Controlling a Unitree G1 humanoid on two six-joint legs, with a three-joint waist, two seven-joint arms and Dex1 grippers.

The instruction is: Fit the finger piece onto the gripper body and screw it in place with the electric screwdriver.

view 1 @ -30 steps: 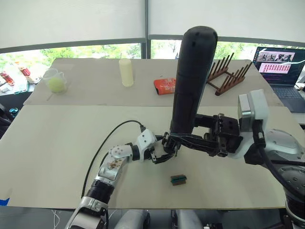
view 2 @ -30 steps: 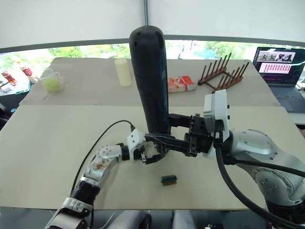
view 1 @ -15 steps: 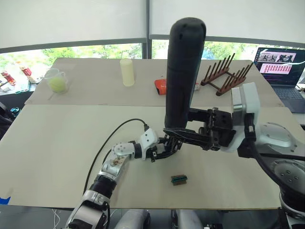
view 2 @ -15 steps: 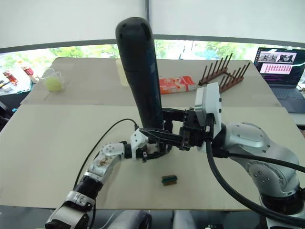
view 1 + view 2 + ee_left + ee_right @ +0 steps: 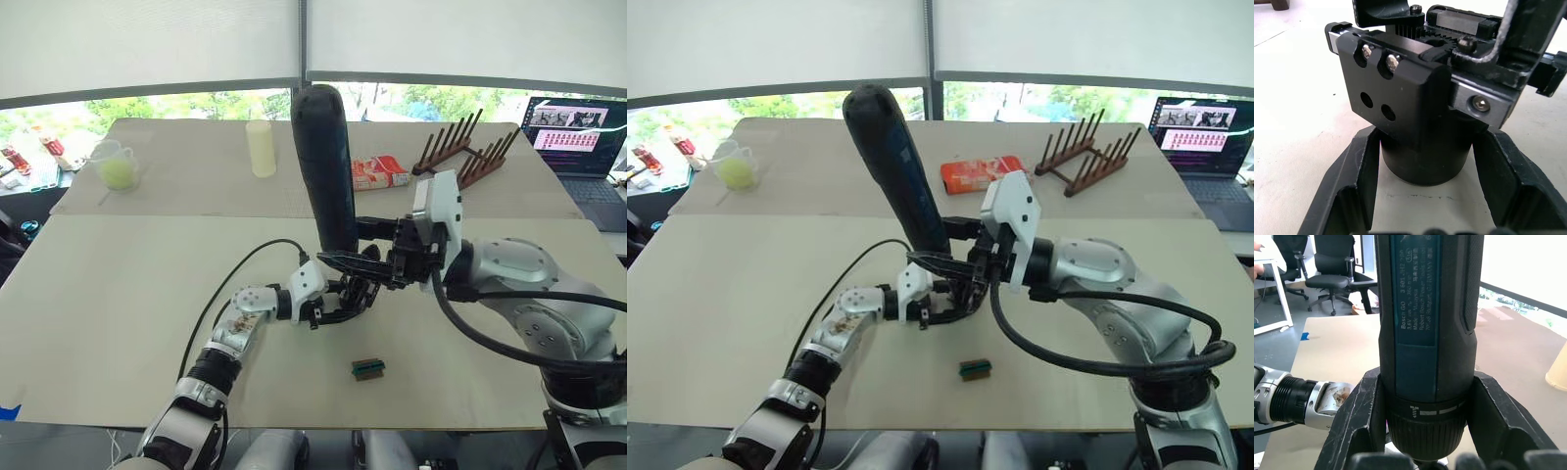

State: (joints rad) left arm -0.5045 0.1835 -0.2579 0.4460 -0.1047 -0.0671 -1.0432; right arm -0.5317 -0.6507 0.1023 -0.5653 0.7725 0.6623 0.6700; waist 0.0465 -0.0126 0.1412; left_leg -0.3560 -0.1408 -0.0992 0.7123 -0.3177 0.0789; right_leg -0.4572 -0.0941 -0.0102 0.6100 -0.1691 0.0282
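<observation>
Screwdriver (image 5: 326, 171) near-upright, tip down

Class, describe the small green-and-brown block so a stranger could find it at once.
Start at the big beige table. In front of the two hands that meet over the middle, nearer its front edge, lies the small block. It lies alone, the only loose piece there, with a green stripe on brown.

Bare table (image 5: 118, 294) all around; small green-and-brown block (image 5: 368, 368) nearby.
</observation>
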